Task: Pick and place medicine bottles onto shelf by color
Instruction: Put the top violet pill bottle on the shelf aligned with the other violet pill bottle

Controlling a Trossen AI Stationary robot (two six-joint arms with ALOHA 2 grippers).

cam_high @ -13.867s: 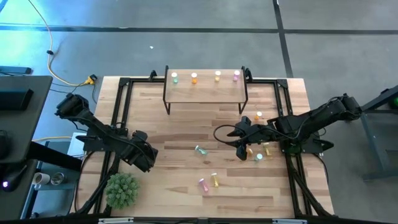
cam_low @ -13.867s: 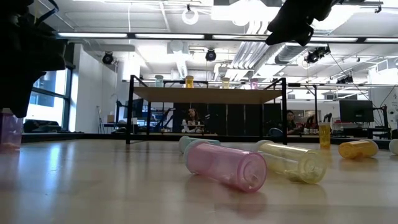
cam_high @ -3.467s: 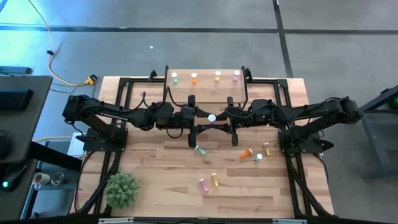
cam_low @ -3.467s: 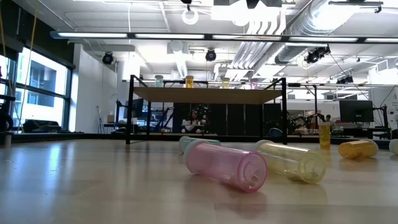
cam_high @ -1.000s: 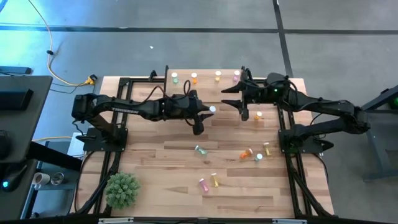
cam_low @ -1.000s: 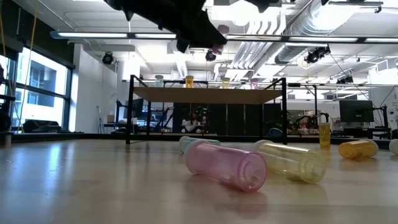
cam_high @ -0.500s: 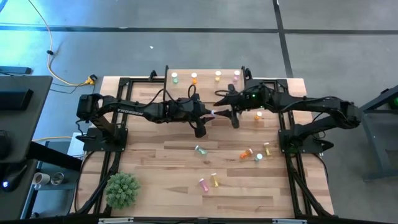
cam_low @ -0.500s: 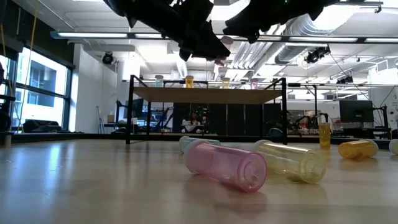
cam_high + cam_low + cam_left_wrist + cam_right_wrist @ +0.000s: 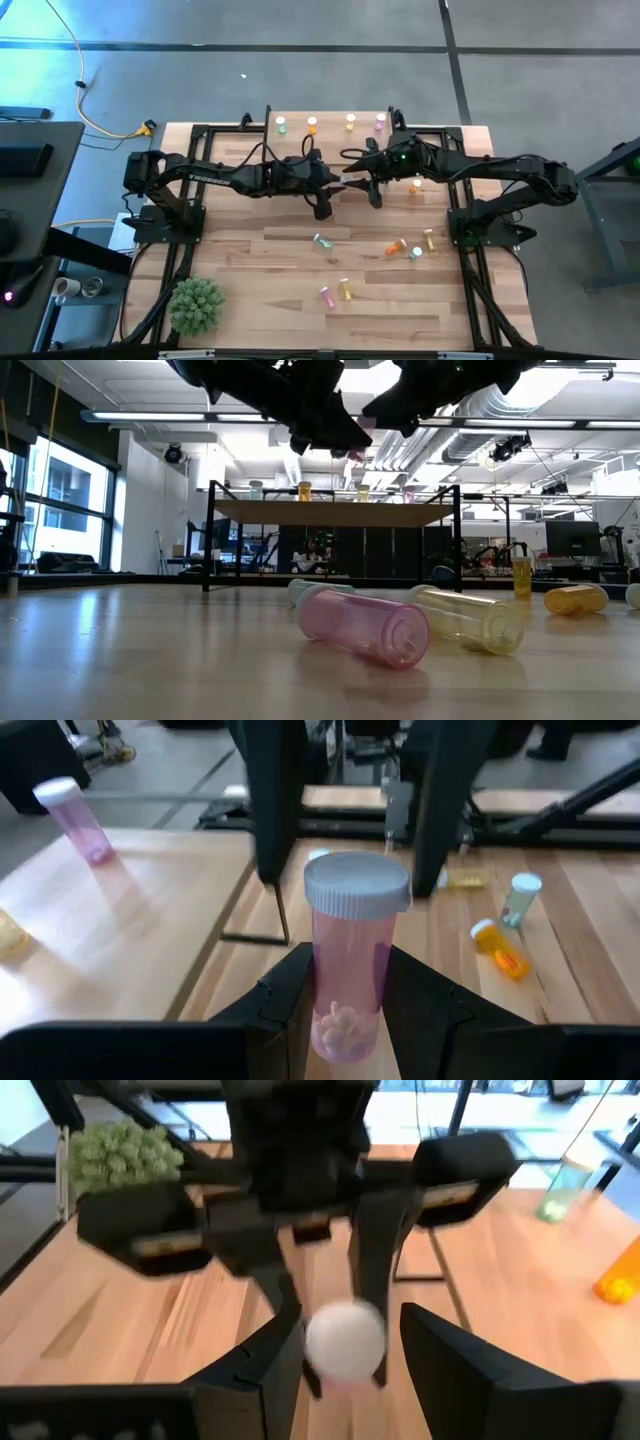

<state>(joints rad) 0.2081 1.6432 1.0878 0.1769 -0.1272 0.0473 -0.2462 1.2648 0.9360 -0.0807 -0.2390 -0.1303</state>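
Observation:
High over the table's middle, in front of the shelf [image 9: 330,145], my left gripper [image 9: 350,992] is shut on a pink bottle [image 9: 350,945] with a white cap. My right gripper [image 9: 345,1358] faces it from the right, open. Its two fingers stand on either side of the bottle's white cap [image 9: 343,1338]; I cannot tell whether they touch it. Both grippers [image 9: 335,183] [image 9: 360,178] meet tip to tip in the high view. On the shelf stand a green [image 9: 282,125], an orange [image 9: 312,125], a yellow [image 9: 350,122] and a pink bottle [image 9: 380,121]. My left gripper pinches the pink bottle's lower body [image 9: 348,982] between its two fingers, one on each side. The fingers come from the table's left, slanting a little downward, and lie across the bottle. The bottle stands upright in the hold, cap up, lifted clear of the table.
Loose bottles lie on the table nearer the front: green [image 9: 322,241], orange [image 9: 397,246], yellow [image 9: 429,240], green [image 9: 416,253], pink [image 9: 326,296] and yellow [image 9: 346,289]. An orange one [image 9: 416,186] stands at the right. A green plant [image 9: 195,305] sits at the near left corner.
My right gripper has come down and toward the table's left and near edge, tipping downward, until its open fingers stand around the cap of the pink bottle. My left gripper has kept the bottle almost still.

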